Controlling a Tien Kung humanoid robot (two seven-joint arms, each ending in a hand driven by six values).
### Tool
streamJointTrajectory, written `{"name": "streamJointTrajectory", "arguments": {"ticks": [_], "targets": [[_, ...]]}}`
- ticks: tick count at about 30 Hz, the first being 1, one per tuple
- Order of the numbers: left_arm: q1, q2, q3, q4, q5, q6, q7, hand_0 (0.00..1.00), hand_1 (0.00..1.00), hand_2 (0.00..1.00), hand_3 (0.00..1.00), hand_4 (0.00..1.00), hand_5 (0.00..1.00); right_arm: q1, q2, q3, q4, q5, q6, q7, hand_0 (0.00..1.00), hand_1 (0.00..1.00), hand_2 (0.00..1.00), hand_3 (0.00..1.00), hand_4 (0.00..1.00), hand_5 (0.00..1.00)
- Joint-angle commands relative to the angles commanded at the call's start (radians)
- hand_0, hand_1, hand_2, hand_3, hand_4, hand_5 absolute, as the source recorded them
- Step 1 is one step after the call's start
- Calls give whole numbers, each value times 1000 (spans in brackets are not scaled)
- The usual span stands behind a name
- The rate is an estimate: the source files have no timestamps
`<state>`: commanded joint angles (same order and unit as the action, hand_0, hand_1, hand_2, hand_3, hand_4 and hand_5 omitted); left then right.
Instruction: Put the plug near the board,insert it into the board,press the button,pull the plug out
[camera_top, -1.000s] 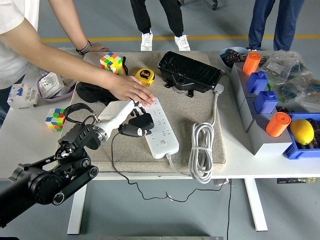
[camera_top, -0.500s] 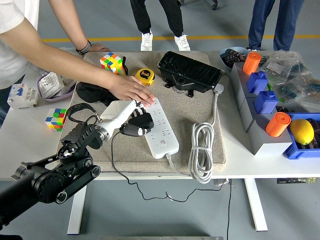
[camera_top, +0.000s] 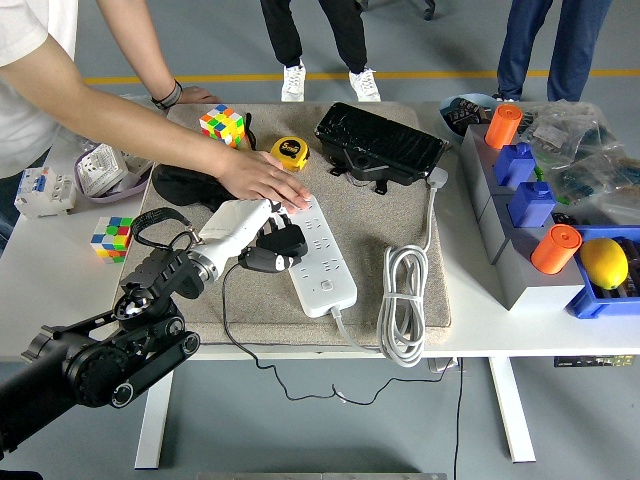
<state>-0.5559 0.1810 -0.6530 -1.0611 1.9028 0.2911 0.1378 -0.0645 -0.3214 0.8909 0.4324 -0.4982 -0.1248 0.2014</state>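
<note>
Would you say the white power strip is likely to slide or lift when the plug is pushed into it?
Probably somewhat. The power strip looks like a light plastic bar lying loose on the mat, so a sideways push from the left hand holding the plug could shift it. The person's hand pressing its far end likely counters that.

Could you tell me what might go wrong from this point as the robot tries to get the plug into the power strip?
1. The person's hand presses on the power strip right beside the left hand, so it could be bumped or pinched.
2. The left hand holds the black plug at the strip's edge, perhaps tilted; the prongs may miss the socket.
3. The plug's cable trails over the table's near edge and could snag.
</note>
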Motion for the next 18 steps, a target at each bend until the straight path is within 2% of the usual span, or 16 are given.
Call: {"name": "streamJointTrajectory", "arguments": {"ticks": [8,13,18], "targets": [[0,8,-13,-16,-24,12,-43,220,353,302,486,784,93,-1,1,0,0,0,1,0,606,607,558,545,757,235],[4,21,-32,-48,-23,10,-51,220,352,302,486,786,92,0,2,2,1,0,1,0,607,606,558,545,757,235],[-3,56,-57,-47,-3,-9,-59,221,350,302,491,791,98,-2,2,2,0,0,1,0,606,607,558,546,758,234]]}}
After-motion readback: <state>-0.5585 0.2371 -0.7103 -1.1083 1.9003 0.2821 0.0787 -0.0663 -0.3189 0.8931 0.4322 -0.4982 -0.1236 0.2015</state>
